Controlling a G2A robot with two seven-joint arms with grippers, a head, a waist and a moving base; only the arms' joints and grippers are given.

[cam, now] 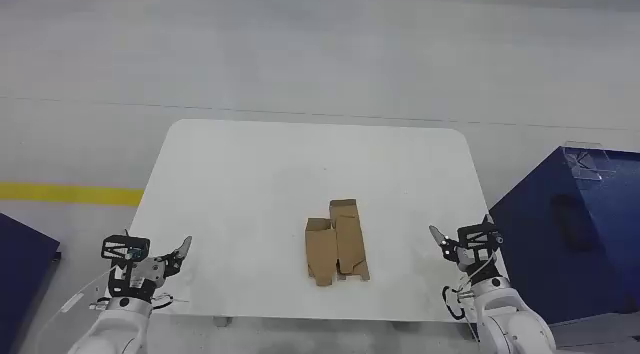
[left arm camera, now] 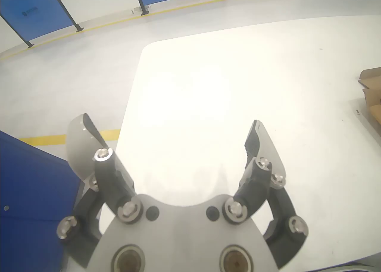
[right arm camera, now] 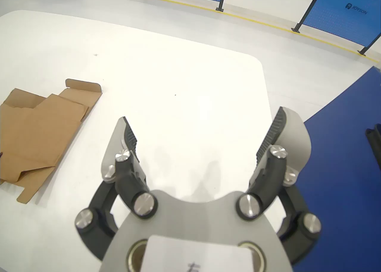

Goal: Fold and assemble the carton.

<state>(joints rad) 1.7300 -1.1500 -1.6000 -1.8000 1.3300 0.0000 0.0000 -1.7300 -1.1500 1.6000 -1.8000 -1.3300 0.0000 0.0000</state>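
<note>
Looking down from above, found the carton (cam: 336,242) lying flat on the white table (cam: 240,174), unfolded, a little right of the middle and nearer the front edge than the back. Saw brown cardboard in two overlapping panels with small flaps at the ends (one end flap curled up slightly in the right wrist view). Found the left gripper (cam: 150,251) over the table's left edge near the front corner, well apart from the carton, fingers spread wide and holding nothing. Got the same from the left wrist view: left gripper (left arm camera: 170,124) agape, carton (left arm camera: 372,92) partly in sight beyond it. Found the right gripper (cam: 463,237) over the table near its right edge, likewise spread and empty, nearer the carton but not touching it. Saw the right gripper (right arm camera: 202,115) and the flat carton (right arm camera: 38,124) apart in the right wrist view. Noted a dark blue bin (cam: 575,234) just beside the table on the right and another blue box (cam: 20,254) on the left.
</note>
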